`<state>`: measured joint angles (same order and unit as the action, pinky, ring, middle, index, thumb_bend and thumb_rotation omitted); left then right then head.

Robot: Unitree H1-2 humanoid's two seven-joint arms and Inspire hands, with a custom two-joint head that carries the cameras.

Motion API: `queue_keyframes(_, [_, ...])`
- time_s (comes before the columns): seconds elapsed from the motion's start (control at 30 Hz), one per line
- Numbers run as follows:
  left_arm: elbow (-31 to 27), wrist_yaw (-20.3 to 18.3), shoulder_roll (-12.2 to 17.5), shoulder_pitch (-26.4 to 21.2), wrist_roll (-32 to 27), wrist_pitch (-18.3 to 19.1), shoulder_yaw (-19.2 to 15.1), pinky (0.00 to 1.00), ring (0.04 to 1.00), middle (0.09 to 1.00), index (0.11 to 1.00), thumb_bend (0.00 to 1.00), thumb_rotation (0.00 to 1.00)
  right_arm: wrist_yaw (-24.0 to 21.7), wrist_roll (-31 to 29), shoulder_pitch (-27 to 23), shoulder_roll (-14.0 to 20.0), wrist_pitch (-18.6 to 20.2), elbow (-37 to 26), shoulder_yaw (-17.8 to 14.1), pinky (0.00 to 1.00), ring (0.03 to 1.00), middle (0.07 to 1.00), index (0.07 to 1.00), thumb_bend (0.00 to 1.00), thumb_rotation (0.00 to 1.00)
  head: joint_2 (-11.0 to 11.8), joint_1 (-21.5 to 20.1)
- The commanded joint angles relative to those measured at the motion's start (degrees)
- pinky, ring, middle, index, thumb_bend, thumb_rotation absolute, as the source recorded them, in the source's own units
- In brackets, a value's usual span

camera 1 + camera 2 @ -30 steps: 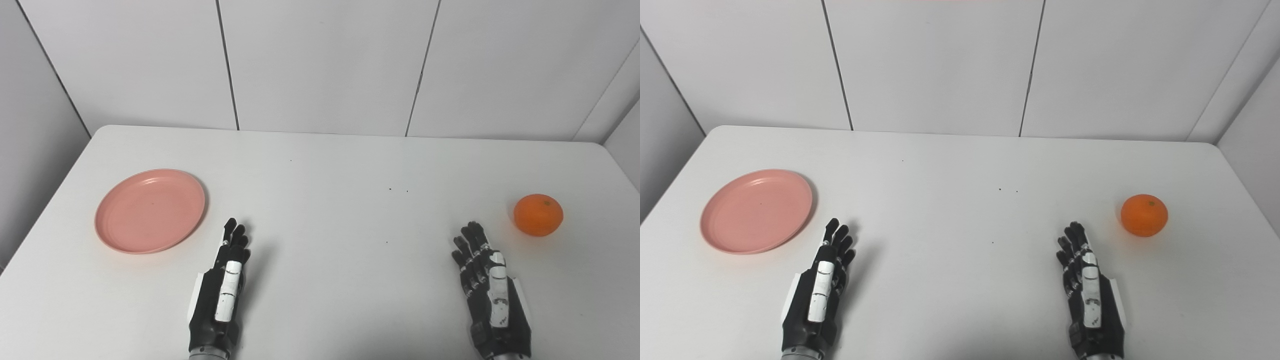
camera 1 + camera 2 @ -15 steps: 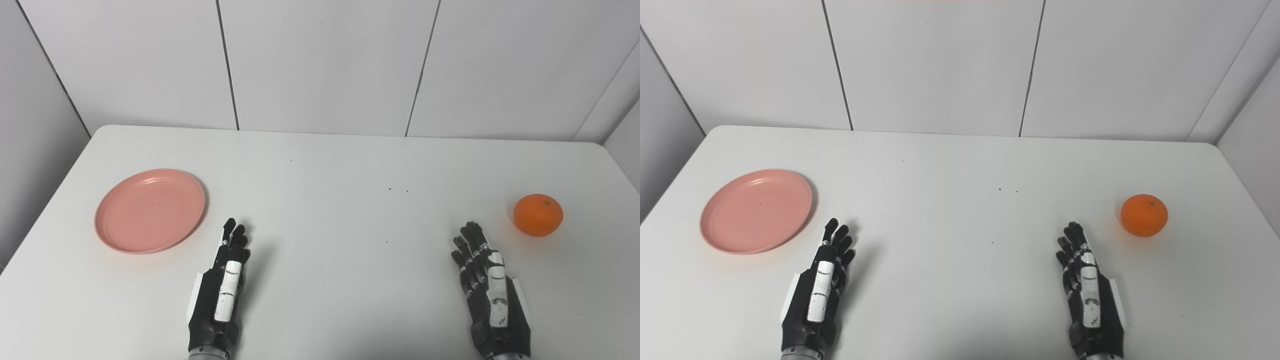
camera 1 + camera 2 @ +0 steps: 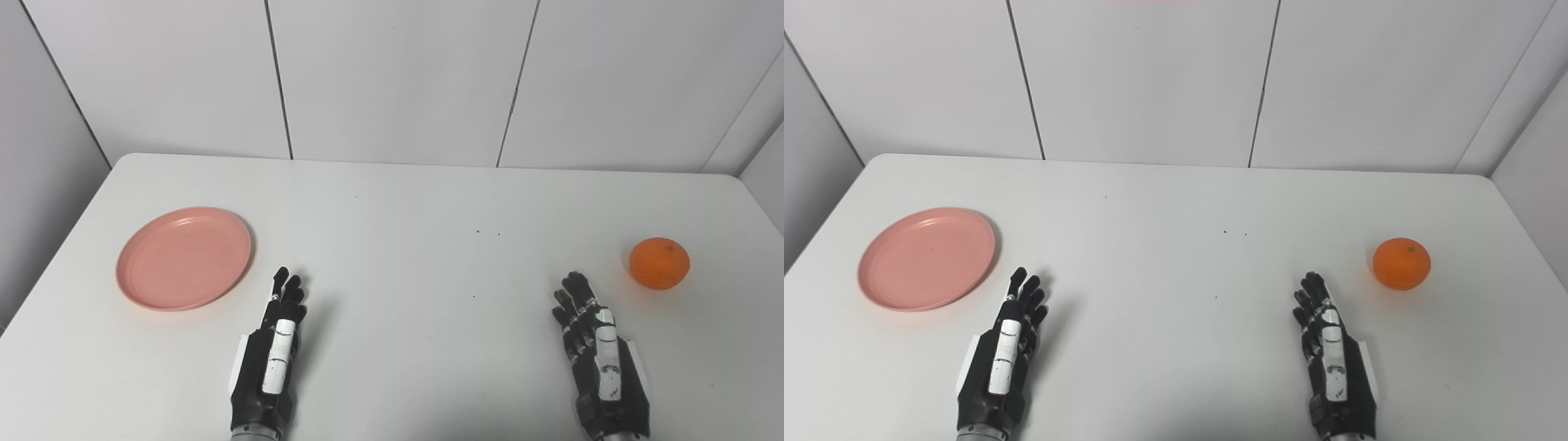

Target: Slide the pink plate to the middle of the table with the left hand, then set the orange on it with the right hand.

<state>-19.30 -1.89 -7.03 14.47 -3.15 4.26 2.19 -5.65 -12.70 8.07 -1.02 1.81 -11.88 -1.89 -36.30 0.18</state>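
A round pink plate (image 3: 184,258) lies empty on the left side of the white table (image 3: 416,202). An orange (image 3: 659,263) sits near the table's right edge. My left hand (image 3: 272,355) is open and empty, fingers stretched forward, near the front edge, right of and nearer than the plate, apart from it. My right hand (image 3: 599,359) is open and empty near the front right, left of and nearer than the orange, apart from it.
Grey panelled walls (image 3: 398,79) stand behind and beside the table. A few tiny dark specks (image 3: 488,233) lie on the table's middle. The table's edges run close to the plate on the left and the orange on the right.
My right hand's fingers have shifted very slightly to the left. The left hand, the plate and the orange have not moved.
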Motion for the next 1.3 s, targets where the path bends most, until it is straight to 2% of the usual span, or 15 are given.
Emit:
queue_keyframes(0.0, [-1.4,-0.5,2.2,7.3,-0.3,-0.5,-0.2,1.0,0.997,0.986,0.994,0.7,0.86,0.7,0.1,0.9,0.5,3.8,0.6,0.1,0.99,0.962,0.957,0.931,0.82,0.93,0.1,0.1])
queue_keyframes(0.6, [-1.8,-0.6,2.2,7.2,-0.6,0.5,-0.3,1.0,0.993,0.982,0.992,0.7,0.86,0.5,0.2,0.6,0.4,3.6,1.1,0.3,0.98,0.954,0.952,0.928,0.81,0.92,-0.2,-0.2])
queue_keyframes(1.0, [-1.5,-1.2,3.4,6.9,-1.4,0.0,-1.3,1.0,0.992,0.981,0.992,0.7,0.89,1.1,0.8,0.4,-0.7,3.4,1.1,1.2,0.96,0.943,0.946,0.924,0.81,0.91,-0.8,-2.8])
queue_keyframes(1.27, [-1.6,-2.0,3.5,6.8,-2.2,1.2,-2.3,1.0,0.986,0.974,0.99,0.72,0.87,2.0,1.0,0.4,-0.7,3.3,0.9,1.9,0.96,0.935,0.937,0.912,0.8,0.9,-1.1,-3.5])
